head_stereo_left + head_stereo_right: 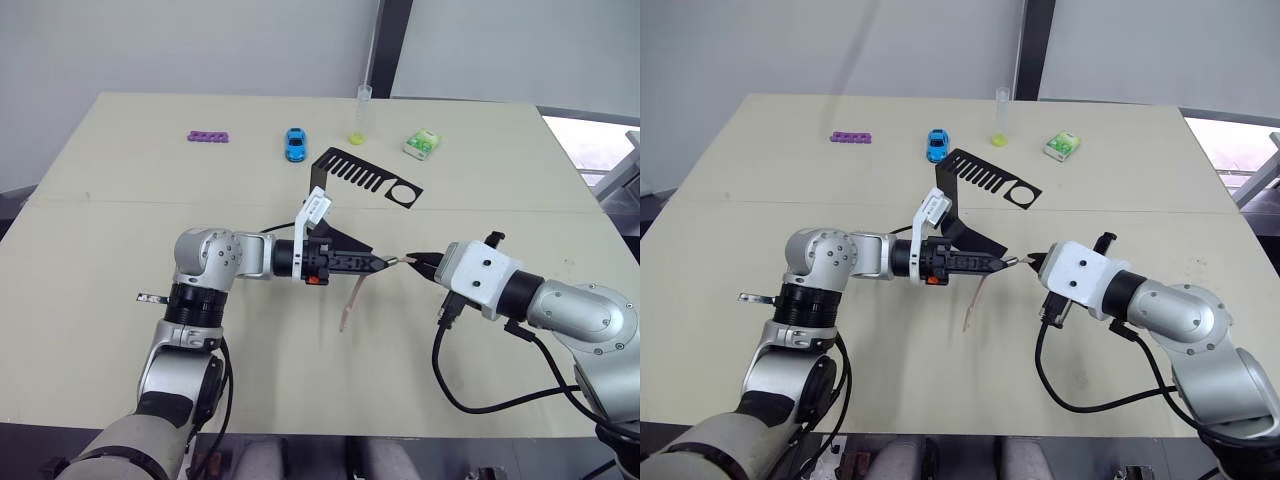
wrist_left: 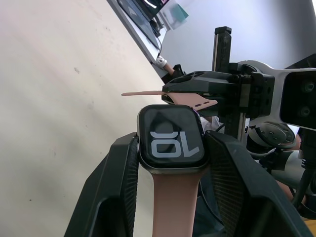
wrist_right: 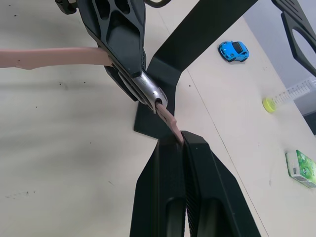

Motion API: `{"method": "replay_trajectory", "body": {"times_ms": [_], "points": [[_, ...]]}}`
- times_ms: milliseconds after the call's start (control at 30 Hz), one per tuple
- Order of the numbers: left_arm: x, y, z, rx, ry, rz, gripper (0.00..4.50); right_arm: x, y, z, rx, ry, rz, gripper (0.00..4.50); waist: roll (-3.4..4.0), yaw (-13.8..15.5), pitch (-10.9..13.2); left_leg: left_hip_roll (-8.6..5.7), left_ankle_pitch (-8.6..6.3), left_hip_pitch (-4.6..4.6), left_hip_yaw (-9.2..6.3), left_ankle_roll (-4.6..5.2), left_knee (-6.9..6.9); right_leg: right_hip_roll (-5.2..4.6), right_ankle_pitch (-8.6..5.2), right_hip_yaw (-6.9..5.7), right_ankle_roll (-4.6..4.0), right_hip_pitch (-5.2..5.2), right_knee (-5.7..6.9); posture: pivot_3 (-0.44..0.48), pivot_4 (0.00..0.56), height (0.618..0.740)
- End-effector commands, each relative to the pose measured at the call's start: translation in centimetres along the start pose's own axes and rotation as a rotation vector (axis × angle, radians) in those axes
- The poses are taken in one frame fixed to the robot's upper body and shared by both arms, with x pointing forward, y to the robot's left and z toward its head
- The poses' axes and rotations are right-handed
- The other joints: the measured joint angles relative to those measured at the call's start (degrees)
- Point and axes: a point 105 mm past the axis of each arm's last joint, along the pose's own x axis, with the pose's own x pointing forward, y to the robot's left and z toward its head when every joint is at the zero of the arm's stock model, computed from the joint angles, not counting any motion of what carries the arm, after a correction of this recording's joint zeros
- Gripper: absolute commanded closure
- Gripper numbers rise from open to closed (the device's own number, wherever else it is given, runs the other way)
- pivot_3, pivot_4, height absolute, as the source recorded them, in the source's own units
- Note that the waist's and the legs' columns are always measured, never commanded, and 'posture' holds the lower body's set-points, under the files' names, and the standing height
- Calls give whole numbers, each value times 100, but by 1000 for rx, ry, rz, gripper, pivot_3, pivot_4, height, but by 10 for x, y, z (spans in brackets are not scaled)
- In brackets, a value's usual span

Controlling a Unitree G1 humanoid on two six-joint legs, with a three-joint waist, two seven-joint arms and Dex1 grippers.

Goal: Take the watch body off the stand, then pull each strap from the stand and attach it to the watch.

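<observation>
Head view: left gripper [image 1: 378, 263] pinches watch body [image 2: 171, 140], one strap [image 1: 350, 301] dangling below; stand [image 1: 350, 178] just behind, blue toy car [image 1: 295, 144] beyond.
Right wrist view: right gripper [image 3: 181, 138] clamps second strap [image 3: 168, 117] meeting watch; green-white packet [image 3: 301, 168] well off.

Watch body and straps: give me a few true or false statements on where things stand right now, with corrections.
1. The left gripper holds the watch body between its fingers. True.
2. One strap already hangs from the watch body. True.
3. The right gripper is open and holds nothing. False: it is shut on the second strap, at the watch body's edge.
4. The watch body sits on the stand. False: it is held above the table, in front of the stand.
5. The blue toy car lies beyond the stand. True.
</observation>
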Motion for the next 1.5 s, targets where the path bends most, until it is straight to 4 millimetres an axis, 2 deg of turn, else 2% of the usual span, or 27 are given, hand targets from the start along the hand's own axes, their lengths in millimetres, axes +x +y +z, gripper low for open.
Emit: {"method": "replay_trajectory", "body": {"times_ms": [33,867,1500], "points": [[7,-12,5,53,15,-51,2914,-4,-1,12,-50,-35,3,4500,0,2,0,0,0,0,0,0,0,0,0,0,0,0,0,0,150,740],[1,2,5,80,31,-5,2914,-9,1,7,-59,11,26,4500,0,1,0,0,0,-1,0,0,-1,0,0,0,0,0,-3,0,150,740],[2,-11,12,98,32,-43,2914,-8,-2,3,-61,27,20,4500,0,-1,0,0,0,-1,0,0,-1,0,0,0,0,0,-3,0,150,740]]}}
